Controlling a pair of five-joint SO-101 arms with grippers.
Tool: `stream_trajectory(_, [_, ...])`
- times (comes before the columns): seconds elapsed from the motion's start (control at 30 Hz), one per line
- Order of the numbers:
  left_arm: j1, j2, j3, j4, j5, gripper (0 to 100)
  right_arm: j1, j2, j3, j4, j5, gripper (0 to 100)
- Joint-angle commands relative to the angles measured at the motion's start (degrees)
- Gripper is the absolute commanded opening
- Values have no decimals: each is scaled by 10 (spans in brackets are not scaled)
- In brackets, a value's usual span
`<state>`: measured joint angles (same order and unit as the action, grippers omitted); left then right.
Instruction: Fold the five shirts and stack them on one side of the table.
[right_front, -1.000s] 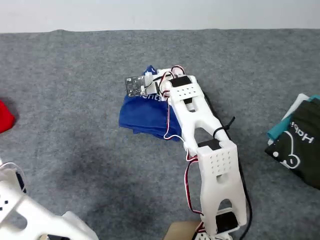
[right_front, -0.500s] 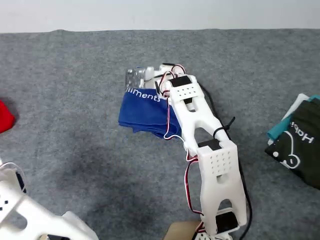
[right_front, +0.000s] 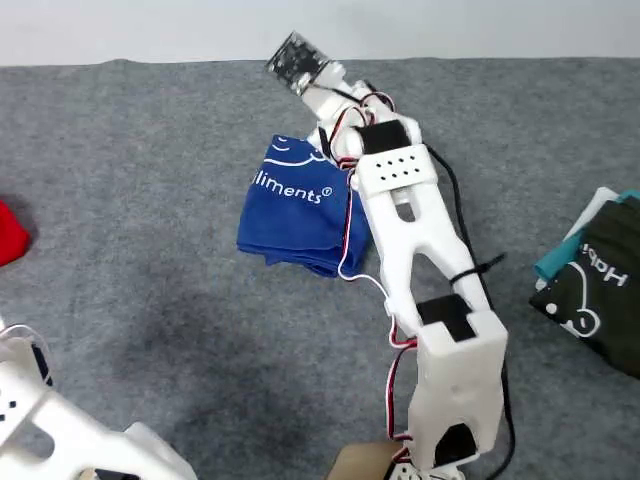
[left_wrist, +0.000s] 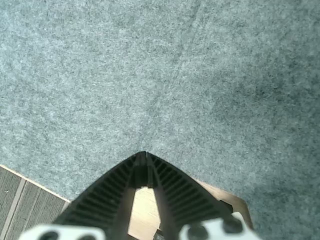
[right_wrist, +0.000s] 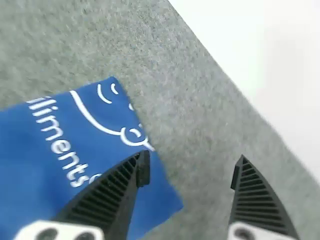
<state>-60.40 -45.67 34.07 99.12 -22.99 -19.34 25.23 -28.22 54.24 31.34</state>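
Roughly mid-table, toward the far side: one folded blue fabric shirt with white lettering (right_front: 295, 215), lying flat on the grey felt table cover (right_front: 150, 300).

Count of garments:
- One blue shirt, on its own.
- One stack of folded shirts (right_front: 598, 285) at the right edge of the table. Three layers show, a black one with white print on top and teal and white edges under it.
- One scrap of red cloth (right_front: 10, 232) at the left edge, mostly cut off. Cannot tell if it is folded.

Orientation of the blue shirt: the outline is close to square, so no clear long axis. The line of lettering runs across the table, left to right, dipping slightly toward the right. One side faces the far edge. The near edge looks thicker and a little bunched.

Arms, two:
- White right arm (right_front: 410, 200) stretches from the near edge past the right side of the blue shirt. The right gripper (right_wrist: 194, 160) stands wide apart and holds nothing. In the right wrist view one finger is over the shirt's far corner and the other over bare felt.
- White left arm (right_front: 40, 420) sits at the near left corner, well apart from every garment. The left gripper (left_wrist: 145, 155) has its tips pressed together on nothing, over bare felt near the wooden table edge (left_wrist: 142, 200).
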Motion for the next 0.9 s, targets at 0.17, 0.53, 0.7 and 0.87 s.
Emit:
stream_trajectory(0.17, [4, -11, -2, 4, -5, 5, 15, -98, -4, 198, -234, 271])
stream_trajectory(0.53, [3, -11, 0, 5, -5, 5, 10, -66, -4, 309, -513, 273])
stream_trajectory(0.7, [3, -11, 6, 4, -5, 5, -3, -7, -4, 300, -516, 274])
stream_trajectory(0.87, [3, -11, 14, 4, -5, 5, -19, 46, -4, 239, -513, 274])
